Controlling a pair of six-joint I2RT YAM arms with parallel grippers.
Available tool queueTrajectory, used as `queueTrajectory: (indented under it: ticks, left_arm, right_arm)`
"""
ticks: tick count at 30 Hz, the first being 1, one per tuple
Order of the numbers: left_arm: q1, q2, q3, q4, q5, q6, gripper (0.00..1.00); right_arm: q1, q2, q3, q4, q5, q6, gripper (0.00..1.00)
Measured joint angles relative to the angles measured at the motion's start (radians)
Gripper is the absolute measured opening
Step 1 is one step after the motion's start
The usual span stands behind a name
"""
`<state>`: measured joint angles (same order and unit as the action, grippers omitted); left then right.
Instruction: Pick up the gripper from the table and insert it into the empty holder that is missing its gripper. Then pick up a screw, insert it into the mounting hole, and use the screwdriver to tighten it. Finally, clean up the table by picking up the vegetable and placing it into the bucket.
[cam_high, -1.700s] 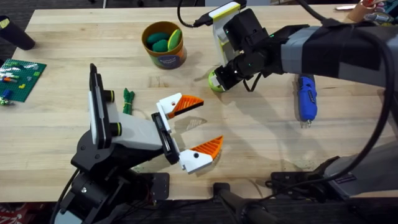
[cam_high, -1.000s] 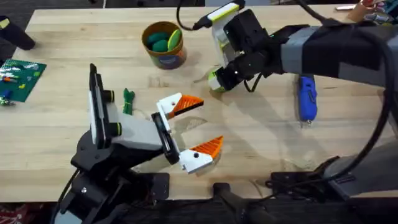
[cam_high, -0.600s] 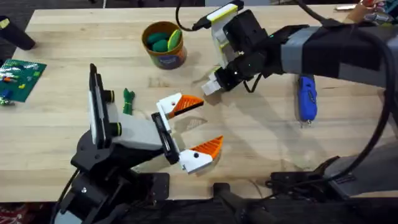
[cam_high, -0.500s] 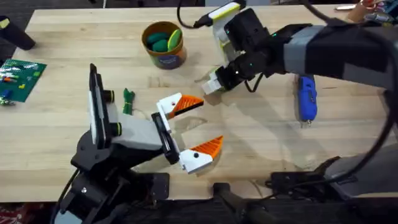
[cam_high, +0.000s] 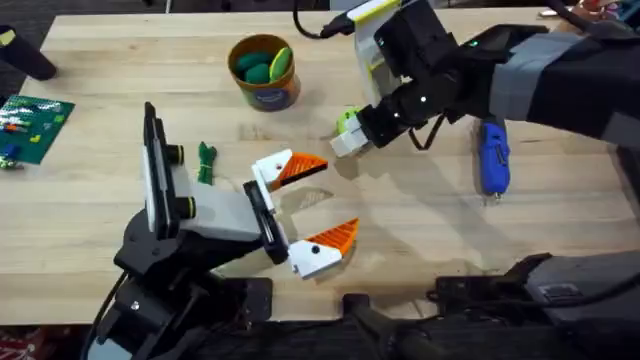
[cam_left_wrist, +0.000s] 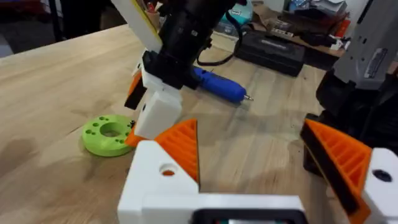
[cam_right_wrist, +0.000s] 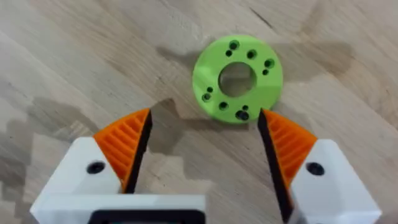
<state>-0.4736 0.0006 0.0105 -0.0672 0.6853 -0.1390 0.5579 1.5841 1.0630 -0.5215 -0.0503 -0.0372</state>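
One green ring (cam_right_wrist: 237, 79): lay flat on the table (cam_high: 560, 230), bare of any grip; a moment before it had sat hidden under the right gripper, and now it showed just beyond it.
Ring against right gripper (cam_right_wrist: 202, 146): in the wrist view the ring sat just past the fingertips, nearer one orange pad (cam_right_wrist: 281, 142) than the other, with no contact that I could make out.
Right gripper state: fingers spread wide, holding nothing; it had lifted and drawn a little to the right of where it was.
Left gripper (cam_high: 318, 204): fingers wide apart, empty, near the table's front, as before.
Screwdriver (cam_high: 493, 155): blue, lying on the table to the right of the right gripper, well apart from the ring, unmoved.
Bucket (cam_high: 264, 72): stood upright at the far side, left of the ring, with green pieces inside, unchanged.
Green twist (cam_high: 206, 162): lay on the table beside the left arm.
Brick plate (cam_high: 32, 127): green, at the table's left edge.
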Motion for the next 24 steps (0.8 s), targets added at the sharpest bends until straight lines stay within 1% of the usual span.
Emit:
queueTrajectory:
  ticks: [7,16,17,18,20,24]
  left_arm:
    - [0.000,0.000,0.000,0.000,0.000,0.000,0.986]
    - [0.000,0.000,0.000,0.000,0.000,0.000,0.986]
    - [0.000,0.000,0.000,0.000,0.000,0.000,0.986]
    - [0.000,0.000,0.000,0.000,0.000,0.000,0.986]
    - [0.000,0.000,0.000,0.000,0.000,0.000,0.986]
    - [0.000,0.000,0.000,0.000,0.000,0.000,0.986]
  right_arm:
    - [0.000,0.032,0.000,0.000,0.033,-0.020,0.994]
    - [0.000,0.084,0.000,0.029,0.043,-0.024,0.991]
    - [0.000,0.085,0.000,0.030,0.043,-0.025,0.971]
    - [0.000,0.085,0.000,0.031,0.043,-0.027,0.932]
    - [0.000,0.085,0.000,0.034,0.046,-0.029,0.795]
    - [0.000,0.085,0.000,0.035,0.047,-0.037,0.624]
